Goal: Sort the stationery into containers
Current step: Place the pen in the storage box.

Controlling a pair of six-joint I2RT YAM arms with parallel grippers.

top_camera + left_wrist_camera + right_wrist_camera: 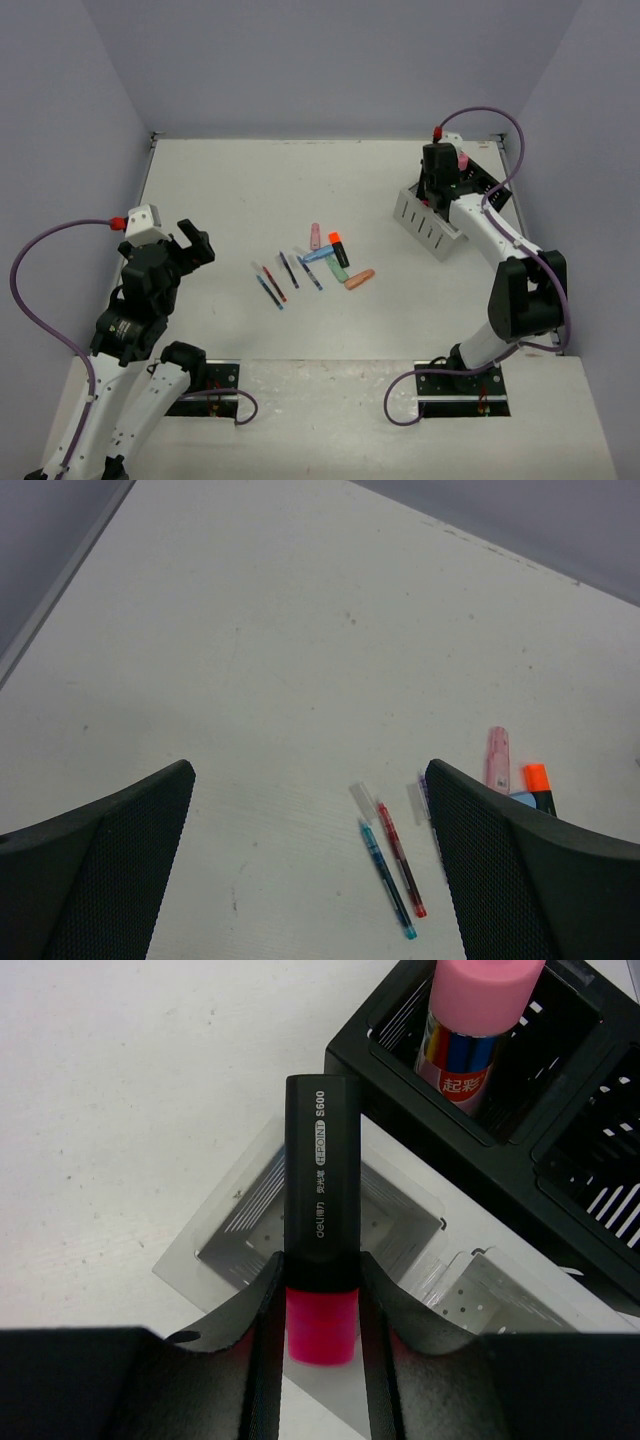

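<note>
My right gripper point(437, 192) is shut on a chunky highlighter point(320, 1180) with a black body and a pink end, held upright over a compartment of the white container point(245, 1215), which also shows in the top view point(426, 226). Behind it the black container point(445, 1115) holds the stubby pink cylinder point(480, 1000). My left gripper point(195, 246) is open and empty above the table's left side. A blue pen point(388, 878) and a red pen point(400, 860) lie on the table ahead of its fingers. More pens point(300, 270) and highlighters point(338, 262) lie mid-table.
A pink highlighter point(497, 755) and an orange-capped one point(538, 778) lie beyond the right finger in the left wrist view. The black container point(482, 176) stands in the far right corner, close to the wall. Purple cables loop from both arms.
</note>
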